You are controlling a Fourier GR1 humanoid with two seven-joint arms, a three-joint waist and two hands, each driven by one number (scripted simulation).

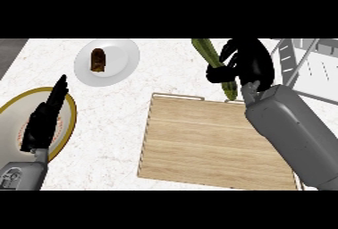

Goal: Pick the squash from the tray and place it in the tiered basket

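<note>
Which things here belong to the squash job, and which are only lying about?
Belong to the job:
- squash
- right hand, fingers curled round the squash
- wooden tray
- tiered basket

Lying about:
- white plate with brown food
- yellow-rimmed plate
- left hand, resting open

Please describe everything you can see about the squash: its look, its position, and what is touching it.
The squash is long, thin and green with lighter stripes along its length. It lies tilted, from upper left to lower right, beyond the far edge of the wooden tray and to the left of the white basket. The right hand is curled round its middle and hides that part; both ends stick out. Whether it rests on the counter or is lifted cannot be told.
</note>
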